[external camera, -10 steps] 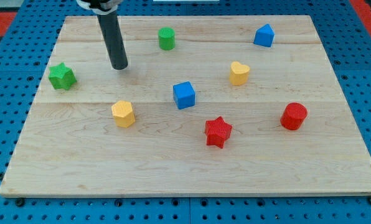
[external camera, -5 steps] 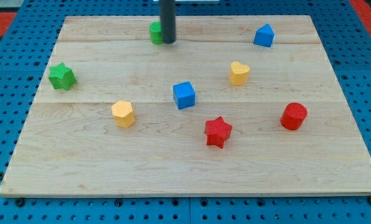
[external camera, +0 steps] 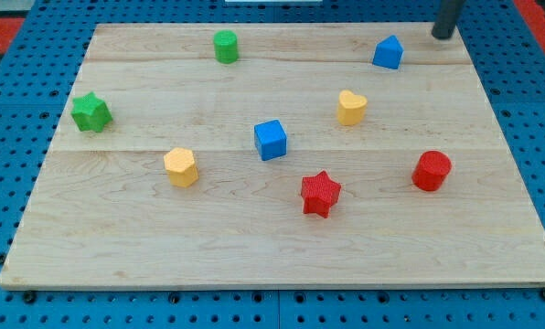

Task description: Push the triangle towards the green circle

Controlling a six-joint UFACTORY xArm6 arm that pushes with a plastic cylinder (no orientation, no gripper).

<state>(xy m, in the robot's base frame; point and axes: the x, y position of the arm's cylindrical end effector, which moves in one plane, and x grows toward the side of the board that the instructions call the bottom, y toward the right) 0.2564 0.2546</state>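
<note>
Currently the wooden board [external camera: 282, 247] fills the view, lying on a blue pegboard [external camera: 7, 183], with eight blocks spread well apart, so each can be pushed alone without dragging a neighbour.

Rod: no gripper fitted, so nothing is grasped or released; pushing only. My tip [external camera: 443, 37] sits at the view's top right, near the board's upper edge, just to the right of and slightly above the blue triangle [external camera: 389, 52], not touching it. Judgement: this placement suits the task, since the green circle [external camera: 225, 46] lies far to the view's left in nearly the same row, and a push from the right side would drive the triangle that way. Path between them looks free of blocks.

Other blocks, none in that row:
- red circle [external camera: 432, 171], right;
- red star [external camera: 321, 193], lower middle;
- blue cube [external camera: 271, 140], centre;
- yellow heart [external camera: 351, 107], below the triangle to its left;
- yellow block [external camera: 181, 167], shape uncertain, perhaps a hexagon;
- green star [external camera: 91, 111], left edge.

Hidden or unclear: the rod is cut off by the view's top, arm unseen. Cannot tell whether the tip rests on the board. Triangle shape reads only roughly at this angle.
</note>
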